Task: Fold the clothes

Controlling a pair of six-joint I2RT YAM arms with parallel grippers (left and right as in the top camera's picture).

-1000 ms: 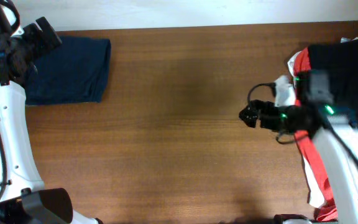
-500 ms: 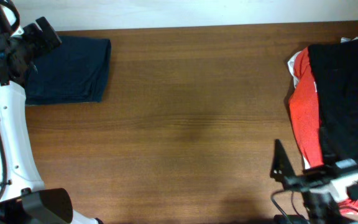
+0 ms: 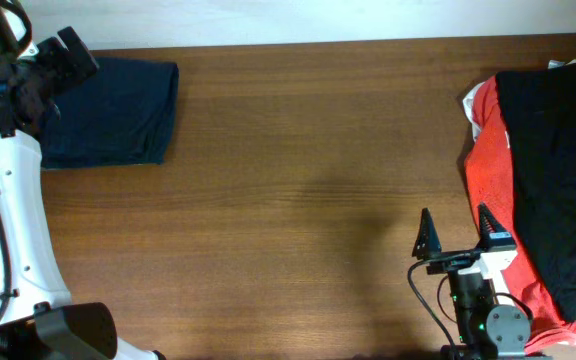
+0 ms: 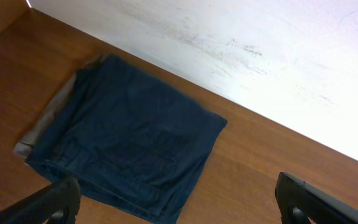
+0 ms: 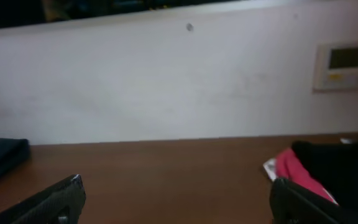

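Over at the far left of the table, the left gripper is hanging by the back edge, its white arm running down the left side. Its two dark fingers are standing wide apart with nothing between them, and the left wrist view shows the same gap, with one fingertip poking in at each lower corner. Just beside it, a navy garment is lying folded into a neat rectangle in the back left corner, close to the white wall. From the wrist camera the navy garment is showing a paler lining peeking out along its left edge. Across the middle, the brown wood is lying bare. Further right, near the front edge, the right gripper is pointing toward the back of the table, its fingers spread and holding nothing, and a green light is glowing on its body. Its wrist camera is looking level across the tabletop at the wall, where a small control panel is hanging. At the far right, a red garment is sprawling unfolded with a black garment lying on top of it. The gripper's right finger is sitting just at the red cloth's edge, though whether it is touching is hard to tell. In the right wrist view the red garment and the black garment are bunching at the right.
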